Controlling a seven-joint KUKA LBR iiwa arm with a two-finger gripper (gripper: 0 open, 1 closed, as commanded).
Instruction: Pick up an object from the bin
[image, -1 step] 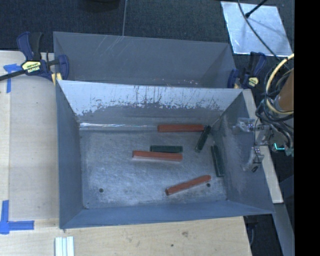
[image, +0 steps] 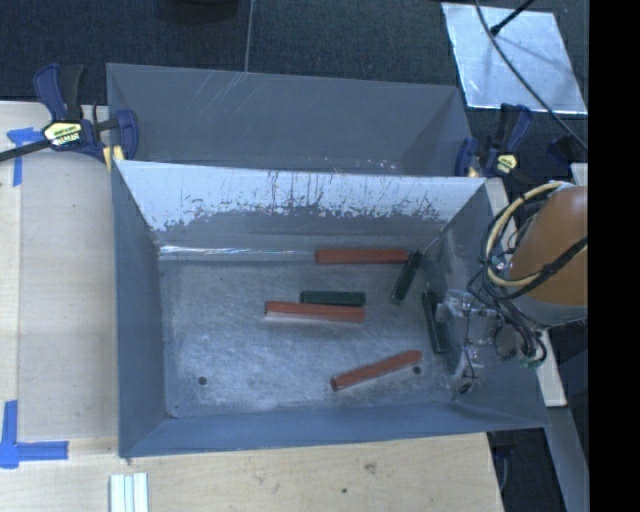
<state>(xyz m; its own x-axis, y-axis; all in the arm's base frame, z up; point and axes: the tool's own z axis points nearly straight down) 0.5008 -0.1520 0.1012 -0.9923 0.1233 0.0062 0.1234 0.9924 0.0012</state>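
Note:
My gripper (image: 467, 352) hangs low at the bin's right side, over the sloping right wall. Just left of it a black bar (image: 436, 322) lies nearly upright against that wall, close to the gripper; whether they touch I cannot tell. A dark green bar (image: 405, 276) lies tilted a little further back. A red-brown bar (image: 376, 370) lies slanted on the floor to the gripper's lower left. I see nothing held in the gripper.
In the middle of the floor a short dark green bar (image: 333, 297) lies beside a red-brown bar (image: 315, 313). Another red-brown bar (image: 362, 256) rests along the back wall. The arm with its orange cover and cables stands over the right rim.

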